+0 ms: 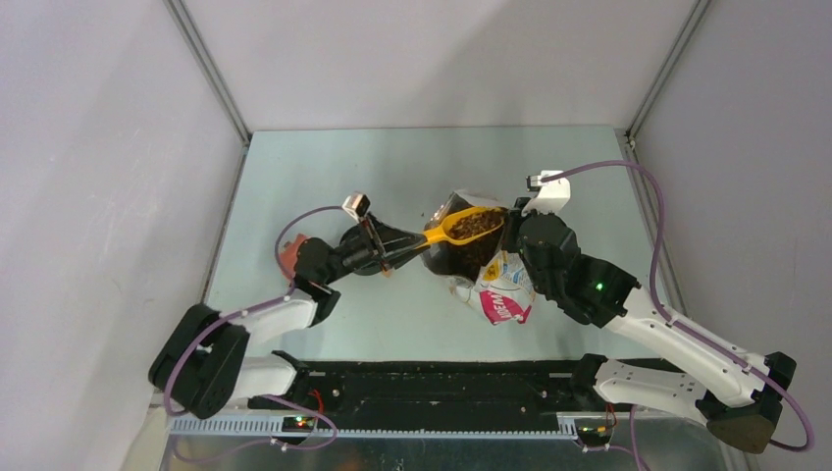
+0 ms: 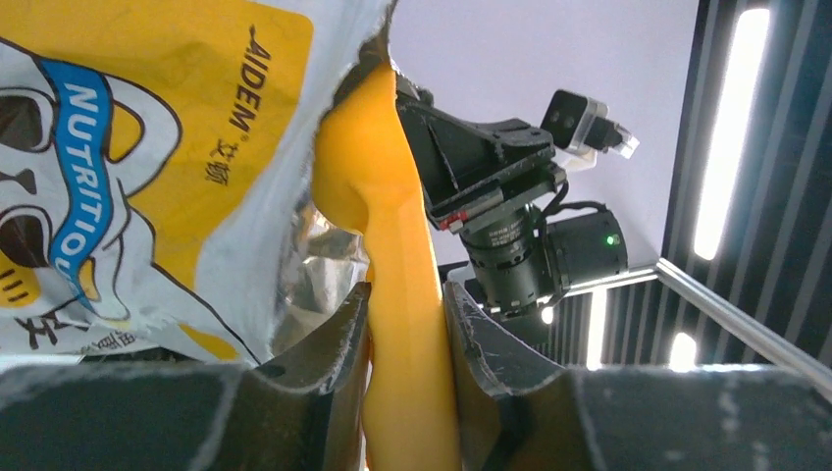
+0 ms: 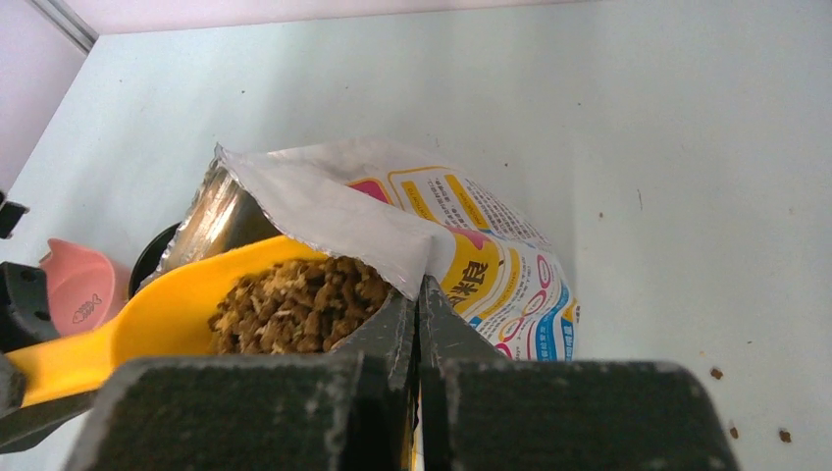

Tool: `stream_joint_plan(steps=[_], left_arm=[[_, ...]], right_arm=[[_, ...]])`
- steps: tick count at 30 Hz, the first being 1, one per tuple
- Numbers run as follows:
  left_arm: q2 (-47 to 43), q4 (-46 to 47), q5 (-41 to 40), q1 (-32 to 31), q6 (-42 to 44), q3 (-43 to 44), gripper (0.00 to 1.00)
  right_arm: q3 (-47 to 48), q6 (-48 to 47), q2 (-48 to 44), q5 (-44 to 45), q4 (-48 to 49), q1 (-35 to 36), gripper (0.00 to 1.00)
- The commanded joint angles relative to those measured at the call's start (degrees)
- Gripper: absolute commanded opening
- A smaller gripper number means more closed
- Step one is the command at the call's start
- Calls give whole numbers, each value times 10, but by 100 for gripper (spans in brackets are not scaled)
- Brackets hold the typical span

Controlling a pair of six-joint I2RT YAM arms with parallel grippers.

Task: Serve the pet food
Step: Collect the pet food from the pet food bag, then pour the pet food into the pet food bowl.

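Okay, the count for you: two arms, both grippers occupied.

Your left gripper (image 2: 407, 304) is closed narrow on the handle of the one yellow scoop (image 1: 461, 228), with both fingers pressed flat against the handle's sides.

Your right gripper (image 3: 420, 294) is closed all the way. It pinches the torn top edge of the one bag (image 3: 343, 206) (printed outside, foil inside), and that flap stands raised over the scoop's bowl.

The pet food (image 3: 299, 304) is one heap of brown kibble in the scoop's bowl, filling most of it. The bowl is level at the bag's mouth, its far end tucked under the flap. From above, the space under the scoop reads dark, so I can't tell how much kibble is in the bag.

The bag leans on the table (image 1: 324, 167) near the middle, with its bottom end toward the arm bases.

One pink bowl (image 3: 83, 289) sits on the table to the left, just beside your left arm's wrist and well apart from the bag.

At least three loose brown crumbs (image 3: 716, 373) lie on the table right of the bag, clear of everything else.
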Motion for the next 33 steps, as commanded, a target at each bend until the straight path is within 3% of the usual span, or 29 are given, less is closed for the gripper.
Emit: stream_joint_plan(steps=[1,6,11,25,33], left_arm=[[-101,25,-32,13,38,0,0],[-226,-215,-61,14,144,10,0],[-303,-346,-79,15,176,21,0],[-330,-311,-89,45,131,-24,0],[-403,-389,-111,89,158,-25,0]], right_arm=[[15,2,-33,17,65,8,0],[15,2,-35,18,63,9,0],[15,3,-34,15,64,9,0],[15,7,-35,11,62,9,0],[15,8,-29,12,60,9,0]])
